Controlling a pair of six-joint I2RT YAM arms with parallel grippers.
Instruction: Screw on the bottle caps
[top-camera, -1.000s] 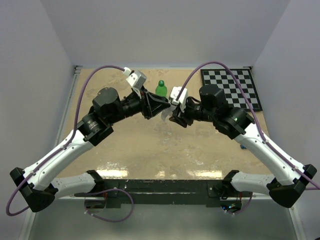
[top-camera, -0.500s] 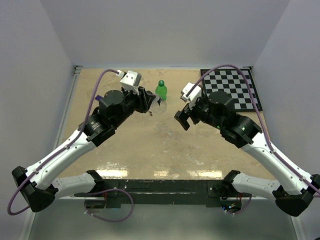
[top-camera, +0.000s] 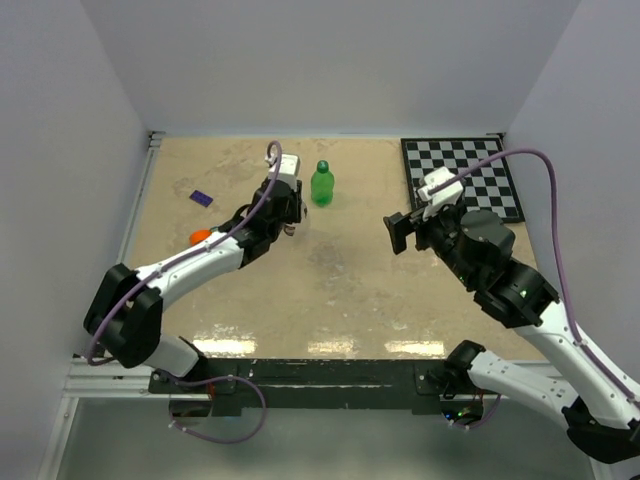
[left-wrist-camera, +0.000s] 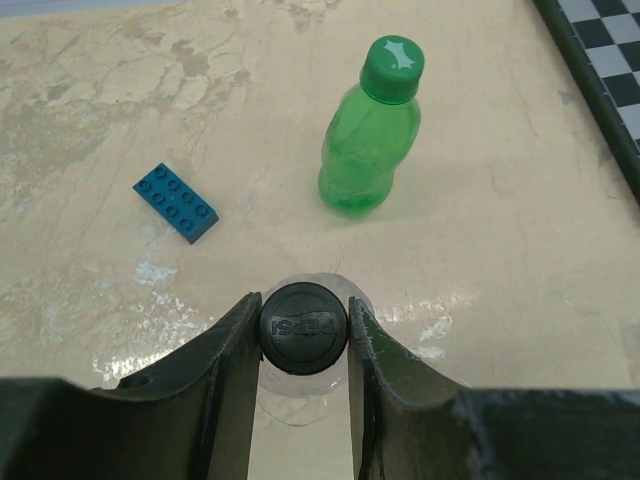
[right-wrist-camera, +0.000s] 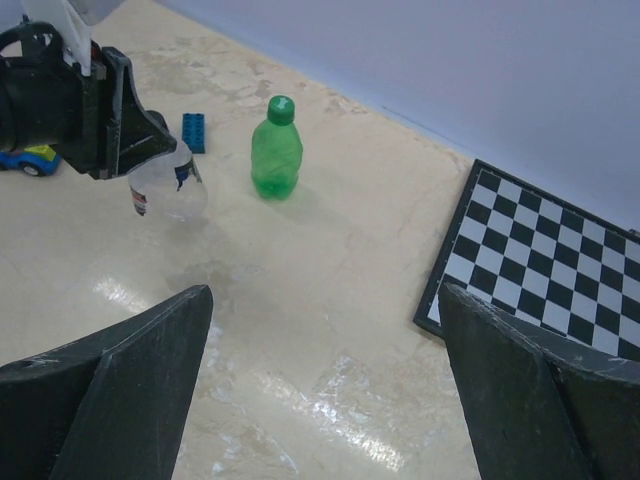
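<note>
My left gripper (left-wrist-camera: 304, 310) is shut on the black cap (left-wrist-camera: 304, 326), which sits on the neck of the clear bottle (right-wrist-camera: 167, 180). The bottle hangs tilted from the fingers just above the table, left of the green bottle (top-camera: 321, 185). The green bottle (left-wrist-camera: 367, 150) stands upright with its green cap (left-wrist-camera: 392, 68) on. My right gripper (top-camera: 400, 232) is open wide to the right of both bottles, well apart from them. Nothing is between its fingers (right-wrist-camera: 110, 390).
A checkerboard (top-camera: 470, 175) lies at the back right. A blue brick (left-wrist-camera: 176, 203) lies behind the left gripper. A purple brick (top-camera: 202, 197) and an orange toy (top-camera: 200, 237) are at the left, and a small toy car (right-wrist-camera: 30, 158) is there too.
The right gripper opened wide, let go and drew back to the right. The left arm swung left and lower, carrying the clear bottle by its cap.
</note>
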